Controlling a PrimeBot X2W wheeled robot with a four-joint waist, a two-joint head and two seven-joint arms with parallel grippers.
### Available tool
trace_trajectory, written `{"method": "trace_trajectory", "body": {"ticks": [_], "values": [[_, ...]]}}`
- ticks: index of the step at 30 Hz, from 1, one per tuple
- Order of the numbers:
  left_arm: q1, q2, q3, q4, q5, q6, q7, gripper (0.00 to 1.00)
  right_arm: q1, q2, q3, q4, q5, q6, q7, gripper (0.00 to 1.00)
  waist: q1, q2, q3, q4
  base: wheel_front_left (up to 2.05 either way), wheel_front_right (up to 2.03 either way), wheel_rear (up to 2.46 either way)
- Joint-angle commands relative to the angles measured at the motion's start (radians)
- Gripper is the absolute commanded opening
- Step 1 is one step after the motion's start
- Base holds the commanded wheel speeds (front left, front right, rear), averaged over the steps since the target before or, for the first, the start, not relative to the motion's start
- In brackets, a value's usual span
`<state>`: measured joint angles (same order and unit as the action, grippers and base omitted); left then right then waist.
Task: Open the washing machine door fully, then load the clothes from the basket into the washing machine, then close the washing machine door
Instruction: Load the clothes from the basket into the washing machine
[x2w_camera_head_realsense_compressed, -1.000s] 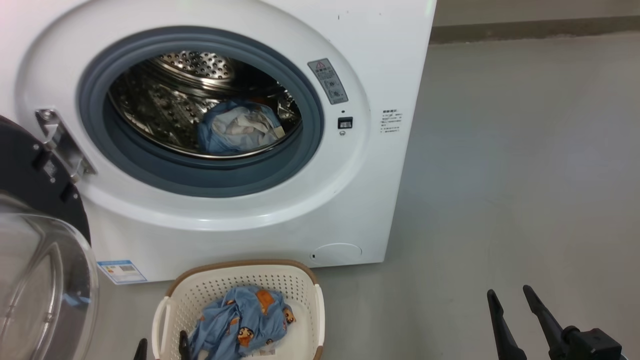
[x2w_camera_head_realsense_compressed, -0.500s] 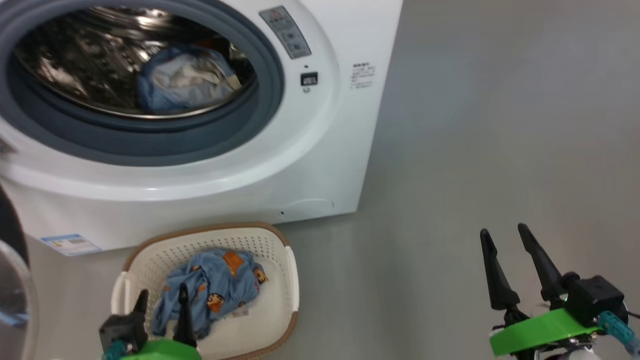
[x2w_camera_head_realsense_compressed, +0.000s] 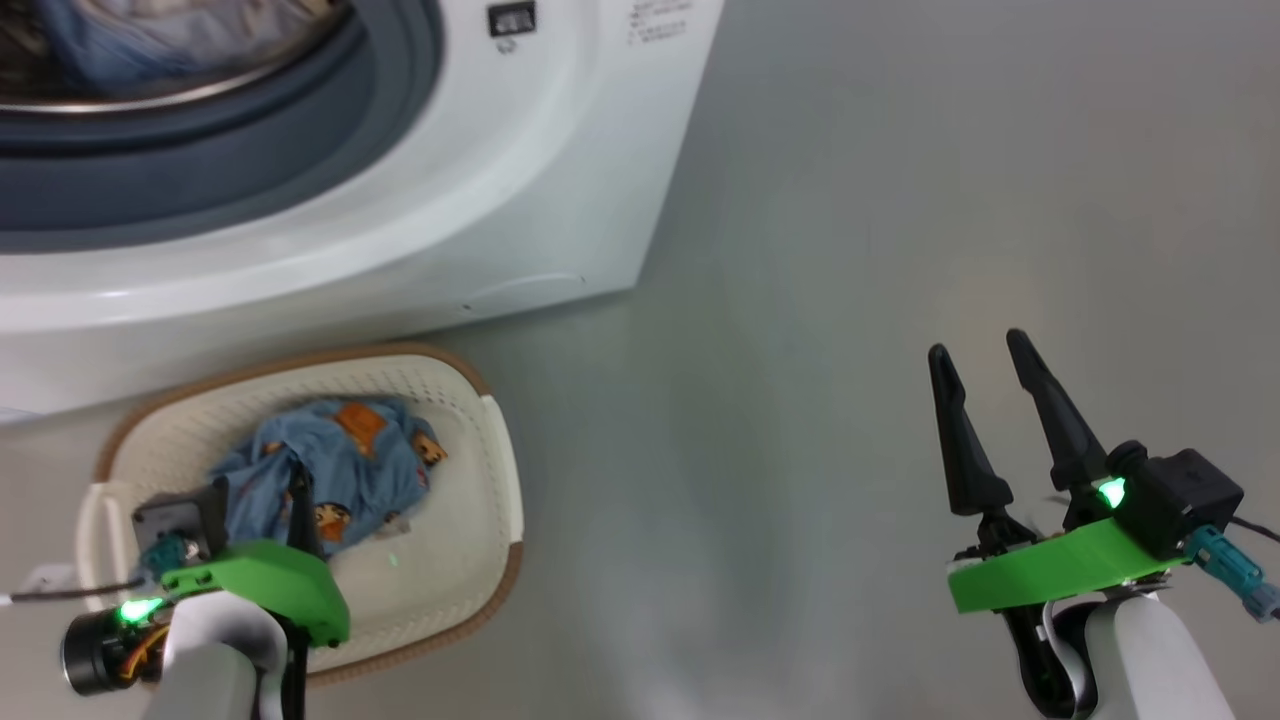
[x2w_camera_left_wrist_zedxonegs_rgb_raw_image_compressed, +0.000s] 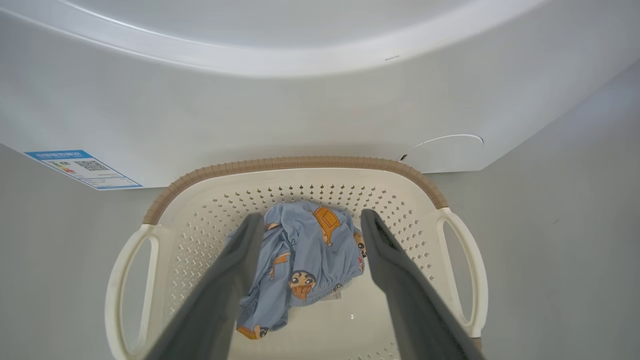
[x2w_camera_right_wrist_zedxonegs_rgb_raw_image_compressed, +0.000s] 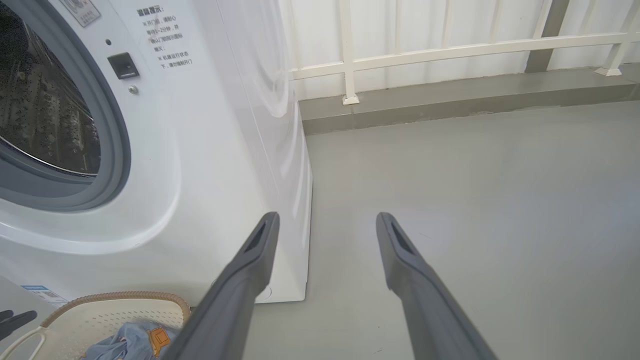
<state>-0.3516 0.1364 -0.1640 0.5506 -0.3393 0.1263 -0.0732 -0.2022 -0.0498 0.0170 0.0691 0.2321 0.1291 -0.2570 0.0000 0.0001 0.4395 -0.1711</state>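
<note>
Two dark fingers (x2w_camera_left_wrist_zedxonegs_rgb_raw_image_compressed: 225, 290) of the left gripper (x2w_camera_left_wrist_zedxonegs_rgb_raw_image_compressed: 311, 216) stand spread wide in the left wrist view. One sits on each side of the clothes (x2w_camera_left_wrist_zedxonegs_rgb_raw_image_compressed: 305, 250), and nothing is clamped between them. Whether the tips touch the fabric I cannot tell. The clothes are a crumpled light blue bundle with orange-brown cartoon figures, lying at the middle of the basket (x2w_camera_left_wrist_zedxonegs_rgb_raw_image_compressed: 300, 162) on its cream perforated floor.

The basket sits on the grey floor (x2w_camera_head_realsense_compressed: 850, 250) just in front of the washing machine (x2w_camera_head_realsense_compressed: 450, 200), its brown rim towards the white front panel. In the left wrist view a blue sticker (x2w_camera_left_wrist_zedxonegs_rgb_raw_image_compressed: 82, 167) shows at the left on that panel and a round flap (x2w_camera_left_wrist_zedxonegs_rgb_raw_image_compressed: 445, 150) at the right.

In the head view the basket is at the lower left. At the upper left lies the grey-blue gasket (x2w_camera_head_realsense_compressed: 200, 190), with a blurred bit of blue cloth (x2w_camera_head_realsense_compressed: 130, 40) above it inside the drum.

The right gripper (x2w_camera_head_realsense_compressed: 975, 343) is at the lower right of the head view, well apart from the basket — its fingers likewise parted and empty over bare floor. Its wrist view shows the machine's side at the left and a pale railing (x2w_camera_right_wrist_zedxonegs_rgb_raw_image_compressed: 450, 50) along the top.
</note>
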Motion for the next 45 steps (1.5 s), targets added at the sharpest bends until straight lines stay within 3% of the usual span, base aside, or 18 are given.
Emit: {"method": "trace_trajectory", "body": {"ticks": [1,24,37,45], "values": [[-0.041,0.029,0.037,0.03,-0.013,-0.013,-0.007,1.0,-0.02,-0.001,0.023,-0.028,0.004,0.002,-0.005,1.0,0.0,-0.0001,0.086,-0.057,0.0,0.0,0.0],[-0.383,0.082,0.066,0.534,-0.074,-0.074,-0.006,1.0,-0.089,-0.001,0.041,-0.04,0.011,0.002,-0.005,1.0,0.0,-0.0001,0.284,-0.088,0.0,0.0,0.0],[-0.523,0.106,0.068,0.673,-0.096,-0.086,-0.01,1.0,-0.121,-0.001,0.034,-0.059,0.008,0.002,-0.005,1.0,0.0,-0.0001,0.375,-0.095,0.0,0.0,0.0],[-0.581,0.123,0.075,0.705,-0.112,-0.07,-0.002,1.0,-0.125,0.0,0.015,-0.077,0.006,0.002,-0.005,1.0,0.0,-0.0001,0.434,-0.096,0.0,0.0,0.0]]}}
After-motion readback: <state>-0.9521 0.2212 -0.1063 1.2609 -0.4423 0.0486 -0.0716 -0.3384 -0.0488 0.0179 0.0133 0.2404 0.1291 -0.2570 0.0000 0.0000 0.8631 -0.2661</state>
